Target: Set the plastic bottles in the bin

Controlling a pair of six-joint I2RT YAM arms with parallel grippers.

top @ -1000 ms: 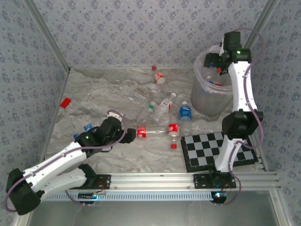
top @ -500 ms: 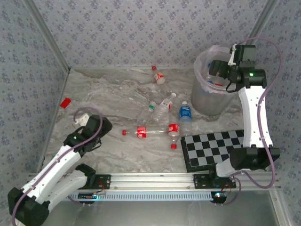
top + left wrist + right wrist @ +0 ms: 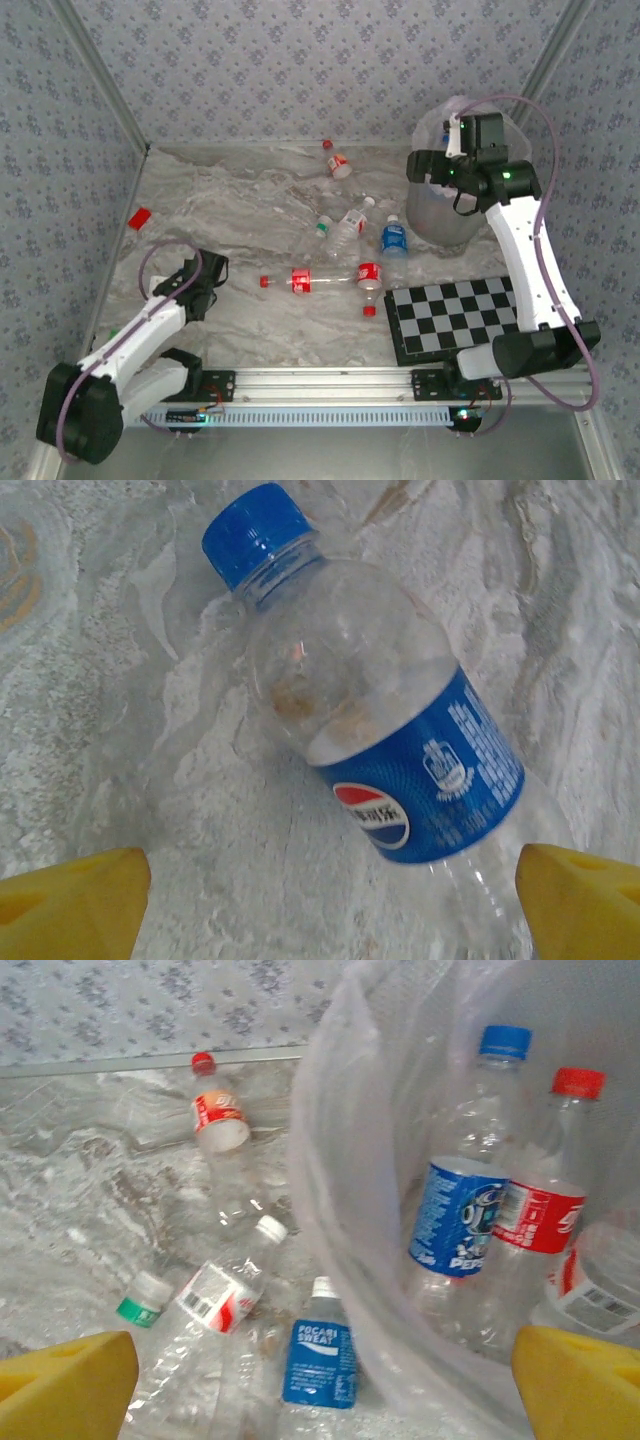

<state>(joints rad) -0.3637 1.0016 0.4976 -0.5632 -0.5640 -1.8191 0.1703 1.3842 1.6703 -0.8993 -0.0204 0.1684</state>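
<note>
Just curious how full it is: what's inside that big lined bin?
Inside the bin: a blue-capped, blue-labelled bottle, a red-capped, red-labelled bottle, and part of a third bottle. The bin's floor and anything lower are hidden behind its cloudy wall.

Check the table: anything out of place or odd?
Nothing looks spilled. Loose bottles lie on their sides across the table; a flat red block sits alone at its left edge, and it is no bottle.
</note>
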